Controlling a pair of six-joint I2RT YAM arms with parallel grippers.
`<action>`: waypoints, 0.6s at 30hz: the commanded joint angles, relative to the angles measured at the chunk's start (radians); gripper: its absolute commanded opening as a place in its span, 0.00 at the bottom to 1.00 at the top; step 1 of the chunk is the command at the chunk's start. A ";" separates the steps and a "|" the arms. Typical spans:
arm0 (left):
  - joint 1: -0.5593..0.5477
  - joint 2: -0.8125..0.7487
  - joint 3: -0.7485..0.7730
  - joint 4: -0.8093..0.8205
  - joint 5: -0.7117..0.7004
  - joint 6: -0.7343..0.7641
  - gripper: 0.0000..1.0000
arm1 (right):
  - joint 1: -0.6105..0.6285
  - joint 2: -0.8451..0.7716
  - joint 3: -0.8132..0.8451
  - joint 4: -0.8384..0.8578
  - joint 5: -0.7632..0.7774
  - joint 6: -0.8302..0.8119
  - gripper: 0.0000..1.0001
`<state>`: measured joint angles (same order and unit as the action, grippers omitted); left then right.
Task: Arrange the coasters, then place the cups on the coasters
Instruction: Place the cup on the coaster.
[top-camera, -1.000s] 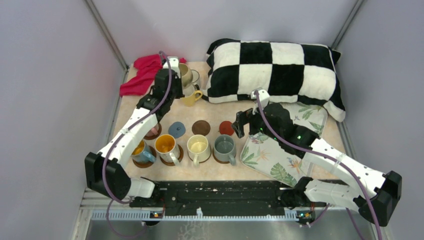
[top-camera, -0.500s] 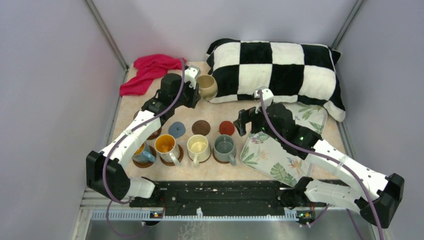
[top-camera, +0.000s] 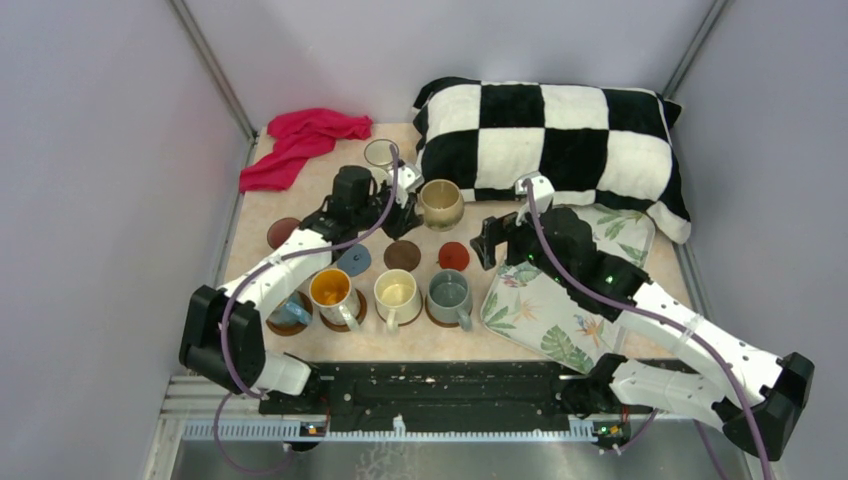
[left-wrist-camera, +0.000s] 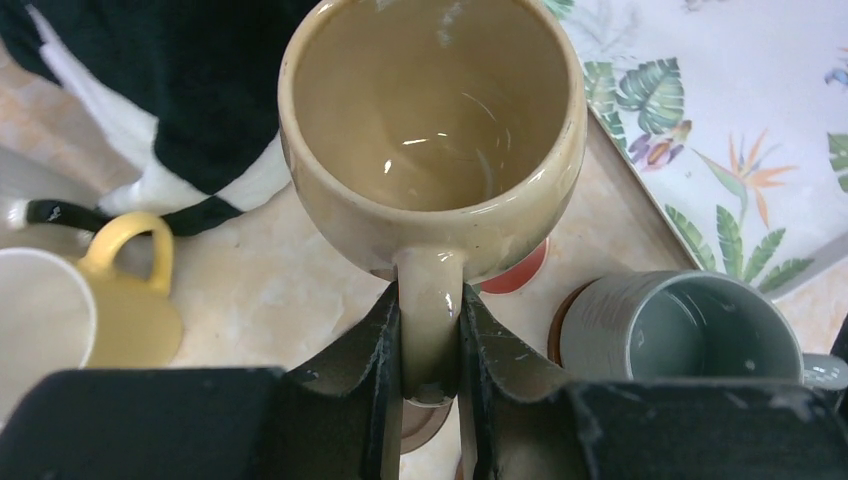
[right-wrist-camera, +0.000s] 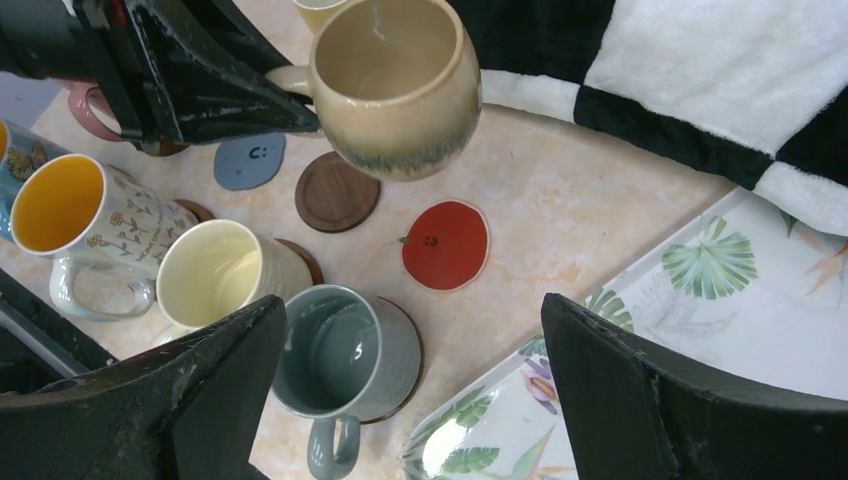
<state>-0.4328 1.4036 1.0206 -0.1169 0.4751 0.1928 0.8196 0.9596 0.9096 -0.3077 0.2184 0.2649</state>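
My left gripper (left-wrist-camera: 430, 300) is shut on the handle of a tan mug (top-camera: 440, 203), which hangs upright above the table just behind the red coaster (top-camera: 453, 255). The brown coaster (top-camera: 402, 254) and blue-grey coaster (top-camera: 353, 260) beside it are bare, as is another brown one (top-camera: 284, 232) at the left. In the front row a blue mug (top-camera: 285, 308), an orange-lined mug (top-camera: 331, 290), a cream mug (top-camera: 396, 293) and a grey mug (top-camera: 449, 292) stand on brown coasters. My right gripper (right-wrist-camera: 410, 330) hovers wide open to the right of the red coaster, holding nothing.
The leaf-print tray (top-camera: 560, 320) lies to the right under my right arm. A checkered pillow (top-camera: 560, 140) fills the back right and a red cloth (top-camera: 300, 140) the back left. A yellow mug (left-wrist-camera: 130, 300) and a whitish cup (top-camera: 379, 153) stand at the back.
My left gripper has carried the tan mug from the back left, by the red cloth, rightward and forward to behind the red coaster. The right arm has barely shifted.
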 joint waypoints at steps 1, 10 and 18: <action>-0.002 -0.018 -0.047 0.322 0.170 0.104 0.00 | -0.012 -0.031 0.022 0.004 0.017 0.005 0.99; -0.001 0.071 -0.065 0.299 0.305 0.249 0.00 | -0.015 -0.032 0.018 0.005 0.016 0.006 0.99; 0.002 0.133 -0.072 0.249 0.322 0.330 0.00 | -0.018 -0.035 0.014 0.007 0.022 0.006 0.99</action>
<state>-0.4328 1.5299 0.9329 0.0154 0.6971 0.4339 0.8146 0.9489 0.9096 -0.3084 0.2241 0.2649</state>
